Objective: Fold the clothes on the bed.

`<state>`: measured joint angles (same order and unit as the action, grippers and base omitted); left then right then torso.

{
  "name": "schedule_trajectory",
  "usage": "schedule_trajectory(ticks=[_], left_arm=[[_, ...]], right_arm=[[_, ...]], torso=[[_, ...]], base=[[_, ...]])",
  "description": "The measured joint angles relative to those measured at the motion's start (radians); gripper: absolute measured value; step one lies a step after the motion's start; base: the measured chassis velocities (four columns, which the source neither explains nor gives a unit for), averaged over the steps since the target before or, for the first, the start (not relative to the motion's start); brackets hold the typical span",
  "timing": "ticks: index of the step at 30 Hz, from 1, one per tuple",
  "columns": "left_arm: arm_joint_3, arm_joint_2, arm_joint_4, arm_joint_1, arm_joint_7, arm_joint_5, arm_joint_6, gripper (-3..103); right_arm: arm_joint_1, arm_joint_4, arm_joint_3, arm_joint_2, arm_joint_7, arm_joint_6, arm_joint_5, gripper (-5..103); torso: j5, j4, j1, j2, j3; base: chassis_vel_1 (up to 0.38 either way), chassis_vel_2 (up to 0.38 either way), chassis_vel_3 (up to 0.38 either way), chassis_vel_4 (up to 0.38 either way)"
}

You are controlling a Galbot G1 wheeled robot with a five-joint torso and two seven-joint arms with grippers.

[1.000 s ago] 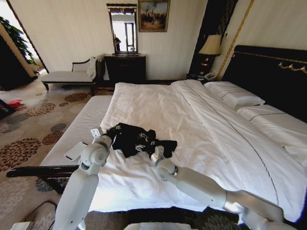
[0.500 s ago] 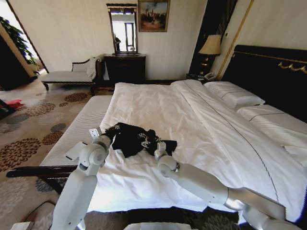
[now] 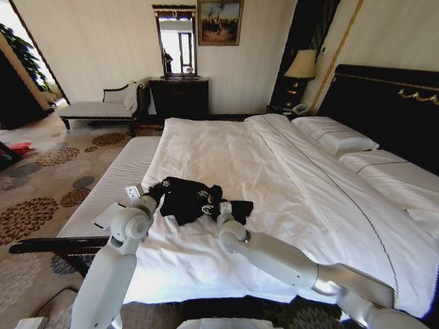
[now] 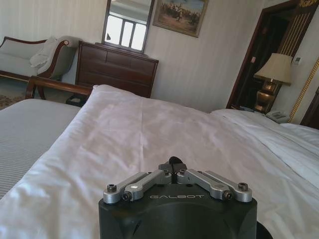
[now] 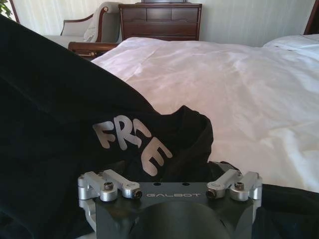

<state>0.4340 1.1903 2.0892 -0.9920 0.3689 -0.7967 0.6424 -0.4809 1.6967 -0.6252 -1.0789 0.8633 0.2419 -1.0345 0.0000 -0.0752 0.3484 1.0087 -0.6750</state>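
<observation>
The clothes [image 3: 188, 199], a black T-shirt, lie crumpled near the foot edge of the white bed [image 3: 288, 171]. My left gripper [image 3: 155, 193] is at the shirt's left edge. In the left wrist view this gripper [image 4: 173, 164] is shut, with a small dark bit of cloth pinched at its tips and the white bed [image 4: 149, 129] ahead. My right gripper [image 3: 224, 208] rests at the shirt's right part. In the right wrist view it [image 5: 169, 174] stands open, close behind the clothes [image 5: 60, 114] with the white "FREE" print facing it.
A striped bench [image 3: 113, 188] runs along the bed on the left. Pillows [image 3: 336, 137] and a dark headboard [image 3: 391, 103] are at the right. A dresser [image 3: 180, 96], a chaise [image 3: 96, 108] and a lamp [image 3: 300, 65] stand by the far wall.
My left gripper has shifted slightly left with the shirt's edge. My right gripper has moved a little farther up onto the shirt's right part.
</observation>
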Motion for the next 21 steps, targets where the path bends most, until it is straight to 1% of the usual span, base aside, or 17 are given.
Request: schedule_trajectory(ticks=[1,3,6,7,11,13,16,17,18,19,21], left_arm=[[0.001,0.0,0.001,0.0,0.0,0.0,0.0,0],[0.001,0.0,0.001,0.0,0.0,0.0,0.0,0],[0.001,0.001,0.001,0.0,0.0,0.0,0.0,0],[0.001,0.001,0.001,0.0,0.0,0.0,0.0,0],[-0.001,0.001,-0.001,0.002,0.0,0.001,0.001,0],[-0.001,0.001,-0.001,0.003,0.0,0.001,0.001,0],[-0.002,0.001,-0.005,0.004,0.0,0.002,0.001,0],[-0.002,0.001,-0.005,0.004,0.0,0.002,0.001,0],[-0.002,0.0,-0.005,0.005,0.0,0.002,0.001,0],[-0.002,0.0,-0.005,0.005,0.0,0.002,0.001,0],[-0.002,0.001,-0.005,0.006,0.0,0.002,0.001,0]], right_arm=[[0.0,0.0,0.0,0.004,0.003,0.004,-0.003,88],[-0.001,0.0,0.0,0.006,0.003,0.005,-0.004,88],[-0.005,0.004,0.002,0.014,0.007,0.006,-0.012,72],[-0.005,0.004,0.002,0.014,0.007,0.006,-0.012,72],[-0.007,0.004,0.014,0.016,0.01,0.005,-0.019,50],[-0.007,0.004,0.016,0.018,0.01,0.005,-0.019,50],[-0.01,0.013,0.02,0.026,0.009,0.001,-0.02,34],[-0.01,0.013,0.02,0.026,0.009,0.001,-0.02,34],[-0.012,0.017,0.021,0.029,0.008,0.0,-0.02,28],[-0.013,0.018,0.021,0.03,0.007,-0.001,-0.02,28],[-0.018,0.023,0.021,0.036,0.001,-0.004,-0.016,18]], torso=[[0.0,-0.0001,0.0,0.0,0.0],[-0.0001,-0.0001,0.0,0.0,0.0],[0.0,-0.0002,0.0,0.0,0.0],[0.0,-0.0002,0.0,0.0,0.0],[0.0,0.0,0.0,0.0,0.0],[0.0,-0.0001,0.0,0.0,0.0],[0.0,-0.0001,0.0,0.0,0.0],[0.0,-0.0001,0.0,0.0,0.0],[0.0,-0.0001,0.0,0.0,0.0],[0.0001,-0.0001,0.0,0.0,0.0],[0.0,0.0,0.0,0.0,0.0]], base=[[0.0,0.0,0.0,0.0],[0.0,0.0,0.0,0.0],[0.0,0.0,0.0,0.0],[0.0,0.0,0.0,0.0],[0.0,0.0,0.0,0.0],[0.0,0.0,0.0,0.0],[0.0,0.0,0.0,0.0],[0.0,0.0,0.0,0.0],[0.0,0.0,0.0,0.0],[0.0,0.0,0.0,0.0],[0.0,0.0,0.0,0.0]])
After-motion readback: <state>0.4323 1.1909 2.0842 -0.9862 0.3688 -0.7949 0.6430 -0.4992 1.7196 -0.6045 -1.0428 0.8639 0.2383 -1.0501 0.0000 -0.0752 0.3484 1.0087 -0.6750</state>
